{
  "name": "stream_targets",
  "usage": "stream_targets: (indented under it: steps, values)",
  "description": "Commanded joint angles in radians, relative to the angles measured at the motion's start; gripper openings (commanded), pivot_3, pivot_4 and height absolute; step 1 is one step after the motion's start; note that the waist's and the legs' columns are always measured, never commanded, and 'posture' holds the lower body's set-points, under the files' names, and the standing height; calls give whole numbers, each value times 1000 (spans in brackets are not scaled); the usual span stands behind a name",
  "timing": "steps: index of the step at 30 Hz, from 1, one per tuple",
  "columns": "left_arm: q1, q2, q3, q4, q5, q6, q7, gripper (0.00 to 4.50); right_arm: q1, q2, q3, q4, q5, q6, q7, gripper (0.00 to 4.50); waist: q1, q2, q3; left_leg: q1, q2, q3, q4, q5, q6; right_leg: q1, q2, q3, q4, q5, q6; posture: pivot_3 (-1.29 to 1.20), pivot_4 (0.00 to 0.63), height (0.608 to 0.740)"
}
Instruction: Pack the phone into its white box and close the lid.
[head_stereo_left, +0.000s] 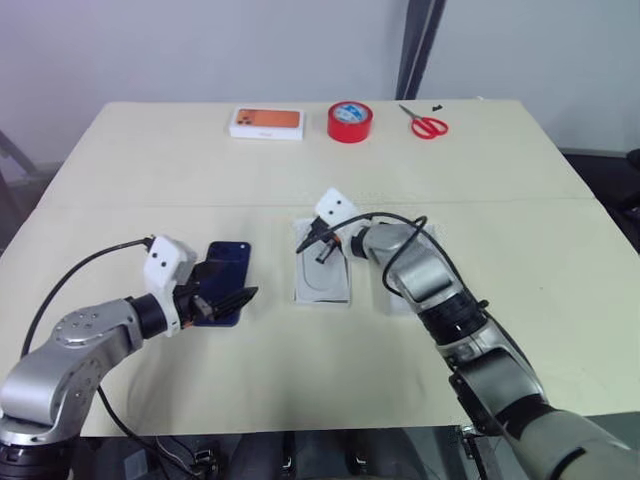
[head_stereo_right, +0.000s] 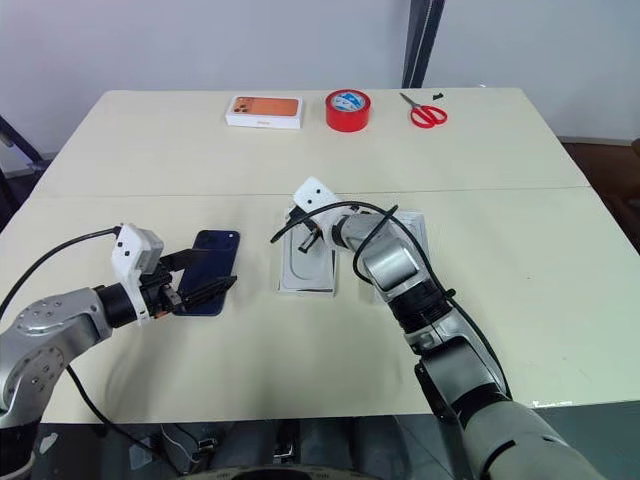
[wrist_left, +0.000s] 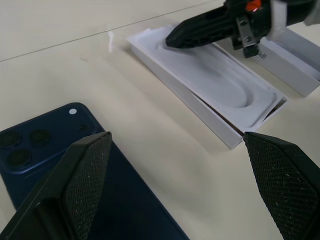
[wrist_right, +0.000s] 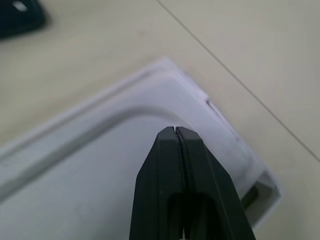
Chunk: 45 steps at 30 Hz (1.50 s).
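1. The phone (head_stereo_right: 210, 258) lies face down on the cream surface (head_stereo_right: 520, 250), left of the white box (head_stereo_right: 305, 272).
2. The left tool (head_stereo_right: 205, 275) spreads wide just above the phone's near end, holding nothing.
3. The right tool (head_stereo_right: 290, 228) is pinched together, empty, its tip over the white box's moulded tray.
4. The lid (head_stereo_right: 415, 235) lies just right of the box.

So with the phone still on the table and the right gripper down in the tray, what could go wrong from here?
1. The right gripper, shut, hangs over the white box; a push could slide the light tray off line.
2. The phone lies flat on the table below the open left gripper; gripping a thin glossy slab by its edges may slip.
3. The lid lies hard beside the tray under the right arm, which might knock it.
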Motion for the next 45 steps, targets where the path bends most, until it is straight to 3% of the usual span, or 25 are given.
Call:
stream_targets:
  steps: [1, 10, 33, 41, 45]
  values:
    - [9, -10, 24, -49, -19, -23, 7, 4435, -15, -14, 1, -26, -33, 4, -12, 34, -2, 0, 0, 0, 0, 0, 0, 0, 0, 0, 0, 0, 0, 0, 0, 0, 150, 719]
    - [8, -28, 16, -51, -30, -19, 20, 4435, 22, -35, 2, -155, -26, 43, 28, 34, -2, 0, 0, 0, 0, 0, -1, 0, 0, -1, 0, 0, 1, 0, 0, 0, 150, 719]
    - [29, -17, 42, -37, -29, -18, 27, 4435, 179, -235, 163, -493, 89, 84, 417, 34, 1, 0, 0, 0, 0, 0, -1, -3, 5, -1, 0, 0, 0, 0, 0, 0, 150, 719]
    - [30, -16, 41, -33, -26, -17, 29, 4435, 174, -251, 154, -500, 92, 64, 431, 34, 1, 0, 0, 0, 0, 0, -1, -3, 5, -1, 0, 0, 0, 0, 0, 0, 150, 719]
    - [21, -23, 62, -13, -25, -10, 54, 4435, 126, -196, 77, -450, 105, 49, 364, 34, 0, 0, 0, 0, 0, 0, -1, -3, 5, -1, 0, 0, 0, 0, 0, 0, 150, 719]
